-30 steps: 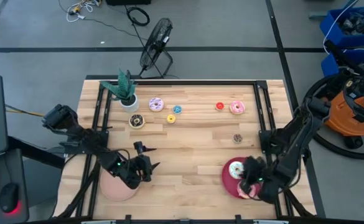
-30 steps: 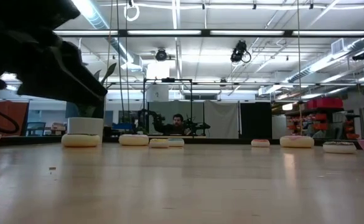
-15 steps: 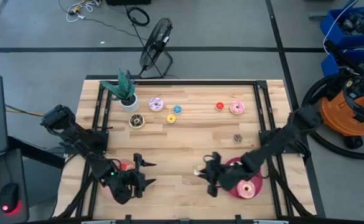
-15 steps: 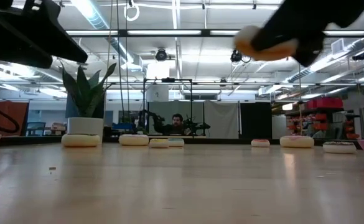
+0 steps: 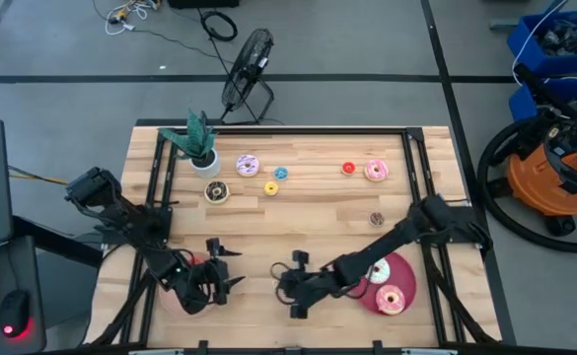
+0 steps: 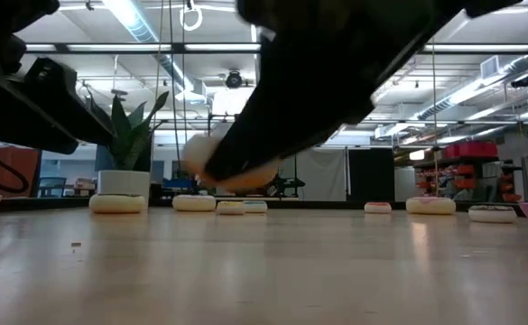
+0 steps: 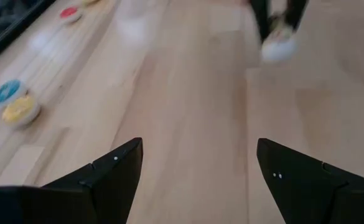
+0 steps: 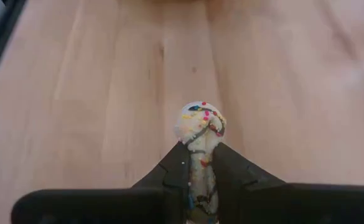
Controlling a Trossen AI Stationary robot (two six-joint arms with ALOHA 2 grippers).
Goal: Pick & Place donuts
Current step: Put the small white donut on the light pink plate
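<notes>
right claw [image 8: 200,163] is clamped on a white sprinkled donut [image 8: 200,127], held edge-on above bare wood near the front middle. left claw [image 7: 197,163] hangs spread wide, seemingly empty, arm low at front left.

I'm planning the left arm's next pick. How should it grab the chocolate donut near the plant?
The chocolate donut lies flat beside the potted plant. Probably best to come straight down and close the left pincer across the outer rim, on the sides away from the leaves.

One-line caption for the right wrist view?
Right tool shut on a white sprinkled donut, carried edge-on above bare wooden table.
</notes>
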